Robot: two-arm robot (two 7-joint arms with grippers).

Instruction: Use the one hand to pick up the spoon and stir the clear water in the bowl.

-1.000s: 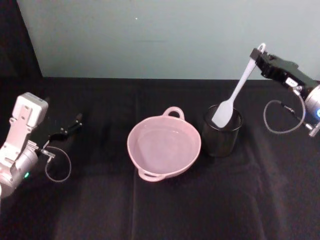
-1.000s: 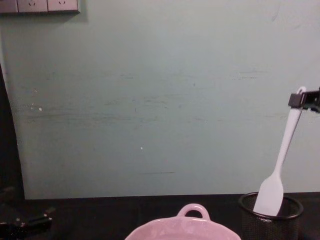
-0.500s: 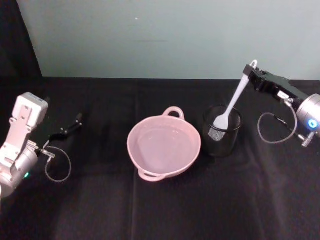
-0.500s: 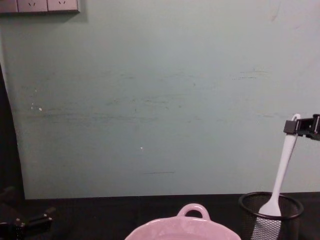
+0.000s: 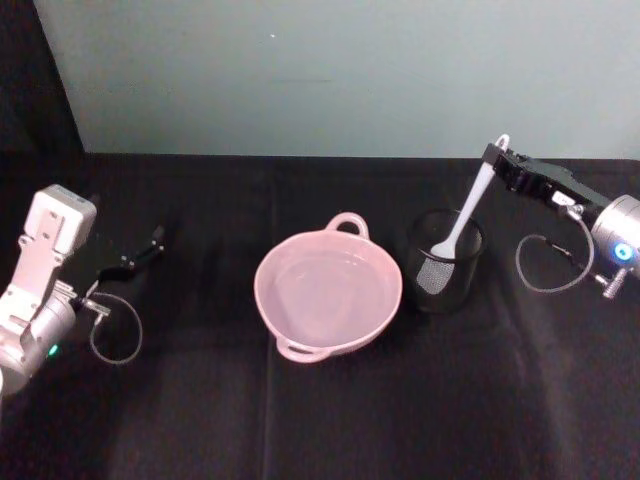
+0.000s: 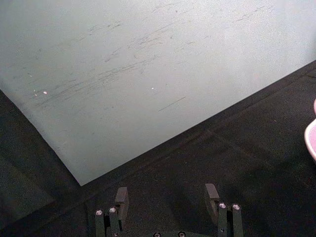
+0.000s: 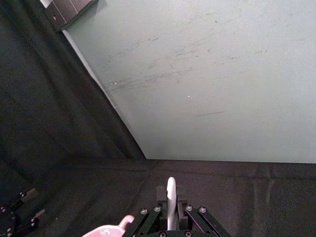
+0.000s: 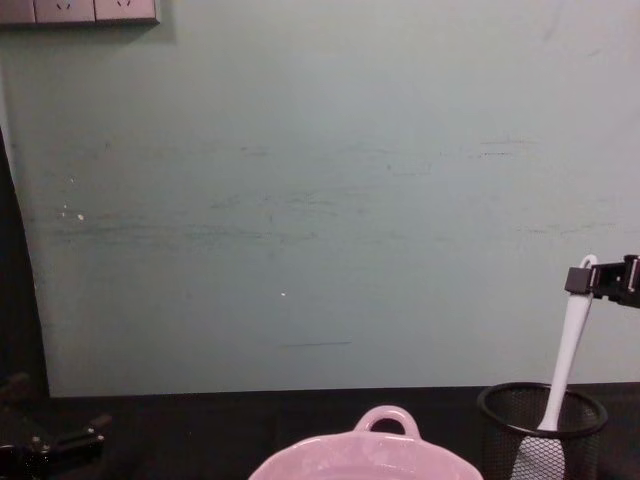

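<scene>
White spoon (image 5: 462, 218) stands steeply in the mesh cup (image 5: 444, 262), its handle top gripped by the right hand (image 5: 497, 158); the bowl (image 5: 328, 291) lies to its left.

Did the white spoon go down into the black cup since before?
Yes. The spoon, held by the right gripper, has sunk lower into the black mesh cup, beside the pink bowl.

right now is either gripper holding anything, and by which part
The right gripper grips the white spoon by the top end of its handle, blade down in the black mesh cup. The left gripper holds nothing.
</scene>
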